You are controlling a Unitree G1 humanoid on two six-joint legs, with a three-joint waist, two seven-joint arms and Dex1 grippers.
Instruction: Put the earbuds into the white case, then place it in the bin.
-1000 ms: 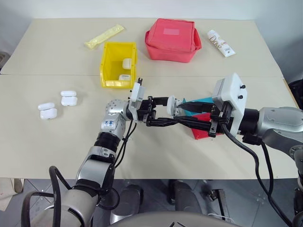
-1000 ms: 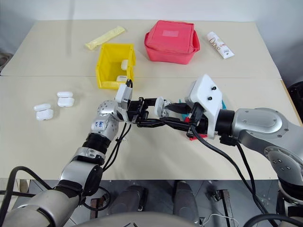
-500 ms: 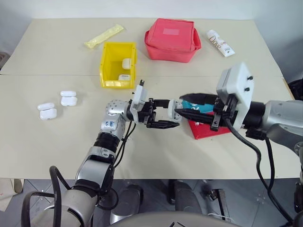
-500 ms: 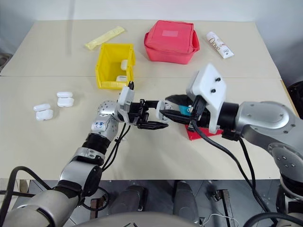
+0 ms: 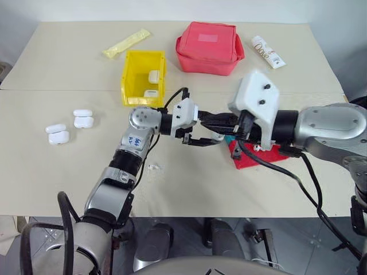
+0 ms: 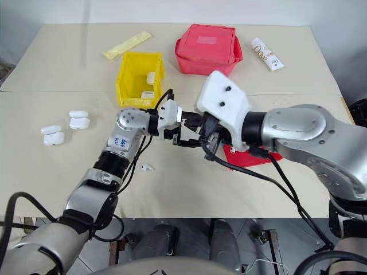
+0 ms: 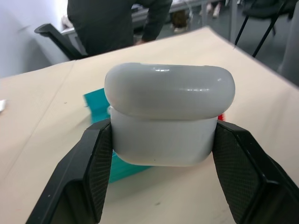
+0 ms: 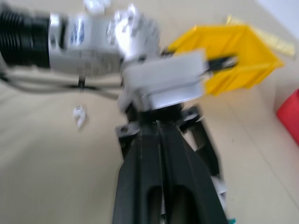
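Left gripper is clamped on the white case, lid up, one black finger on each side of its body; the case is held off the surface near the middle, in front of the bin; left jaws point sideways toward the right arm; right gripper has its jaws pressed together with nothing seen between them, tips right at the left gripper's head in the right wrist view; in the head views both grippers meet just in front of the blue-and-red tray, the right arm's white housing covering part of it; one earbud lies loose on the surface beside the left forearm, well apart from the held case; a second earbud I cannot make out; the bin stands upright behind the grippers, two white cases inside it; three more white cases sit in a cluster on the left part of the surface; red zip pouch behind the bin's right; white printed tube far right at the back; yellow sachet far back left; a person in dark clothes is beyond the surface's far edge in the left wrist view, next to a dark chair.
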